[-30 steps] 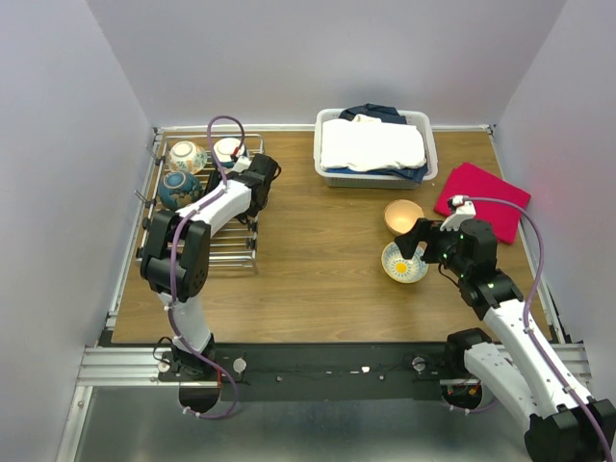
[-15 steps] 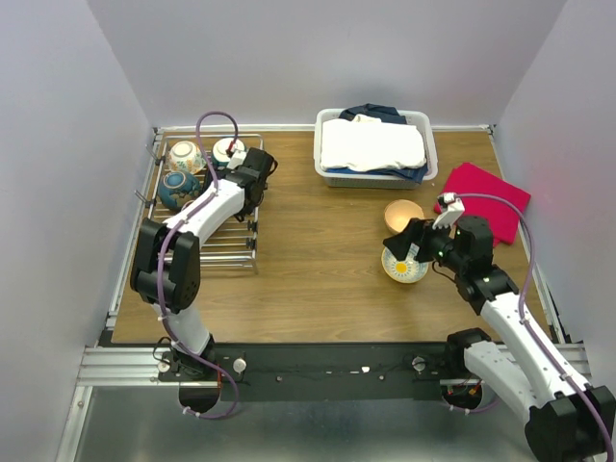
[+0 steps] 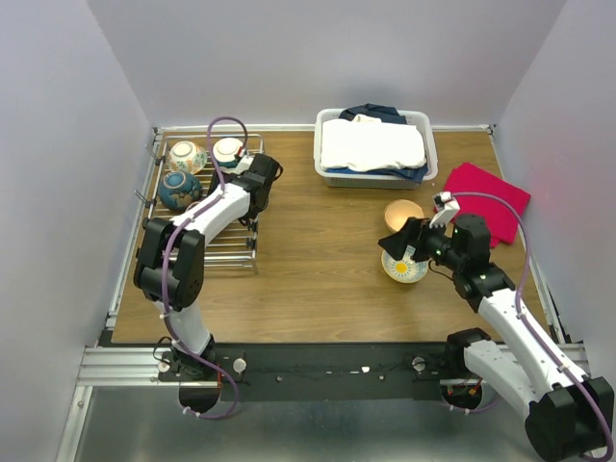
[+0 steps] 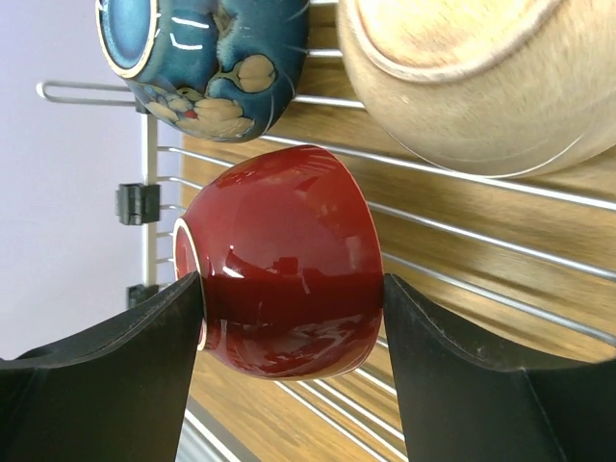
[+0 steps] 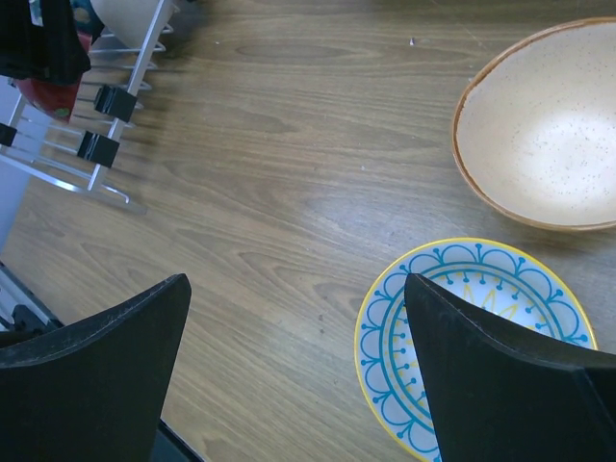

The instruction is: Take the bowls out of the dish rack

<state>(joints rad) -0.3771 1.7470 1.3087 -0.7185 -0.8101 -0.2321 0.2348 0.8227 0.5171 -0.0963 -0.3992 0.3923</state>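
Across the wooden surface (image 3: pixel 318 260), the rack (image 3: pixel 234 252) sat at the far left corner, and the red bowl (image 4: pixel 289 279) lay on its side on the bars, just beside a blue bowl (image 4: pixel 202 58). Our left fingers (image 4: pixel 115 366) pinched it end to end, one pad at the rim and the other at the base, so its axis ran straight across the gap. We judged that letting go of it came next. Our right fingers (image 5: pixel 96 375), spread wide, hovered well apart over a patterned bowl (image 5: pixel 462 327).

Blue bowl (image 4: pixel 207 53), cream bowl (image 4: pixel 481 87) crowd red bowl (image 4: pixel 284 279).
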